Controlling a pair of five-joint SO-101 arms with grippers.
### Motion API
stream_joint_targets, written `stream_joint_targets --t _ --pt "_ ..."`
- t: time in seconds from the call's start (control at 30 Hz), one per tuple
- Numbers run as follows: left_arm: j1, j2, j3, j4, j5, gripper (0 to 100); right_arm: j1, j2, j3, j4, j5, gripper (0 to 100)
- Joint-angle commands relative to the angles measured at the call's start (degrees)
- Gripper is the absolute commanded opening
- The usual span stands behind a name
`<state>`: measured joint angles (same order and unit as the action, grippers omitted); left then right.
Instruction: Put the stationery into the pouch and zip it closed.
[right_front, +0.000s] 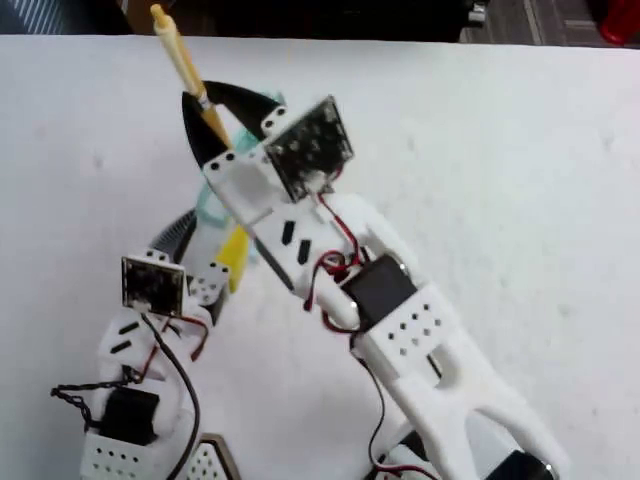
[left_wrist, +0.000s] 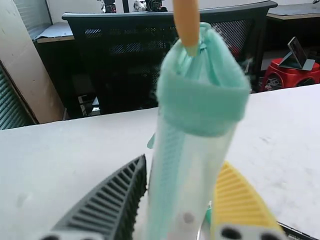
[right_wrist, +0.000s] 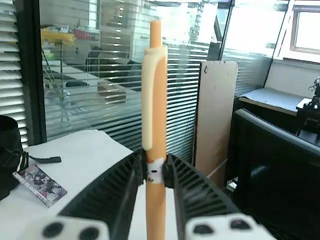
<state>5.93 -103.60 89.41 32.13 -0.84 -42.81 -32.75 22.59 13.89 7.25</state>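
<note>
Pen held at the top of the pouch, one arm on each.
The right wrist view shows the right fingers (right_wrist: 135, 176) clamped on the orange pen (right_wrist: 155, 100), which stands upright; the left wrist view shows the left fingers (left_wrist: 117, 197), one grey and one yellow, clamped on the upright teal pouch (left_wrist: 197, 125), with the pen's lower end at its top edge; the high view adds both arms together over the white surface (right_front: 500, 150).

The right gripper (right_wrist: 155, 172) clamps an orange-and-cream pen (right_wrist: 155, 100) standing upright toward twelve o'clock, a small card (right_wrist: 39, 183) lying on the white table (right_wrist: 85, 160) off toward nine o'clock.
</note>
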Motion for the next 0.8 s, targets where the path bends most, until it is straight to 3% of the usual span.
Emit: stream_joint_targets --t 0.0,0.77 --pt "-1.19 -0.84 -0.62 -1.76 0.62 21 -0.48 -0.13 -0.62 1.63 0.26 1.6" --pt "-2.15 -0.84 -0.79 -1.85 0.79 21 1.63 -7.34 -0.62 18.95 0.26 1.7"
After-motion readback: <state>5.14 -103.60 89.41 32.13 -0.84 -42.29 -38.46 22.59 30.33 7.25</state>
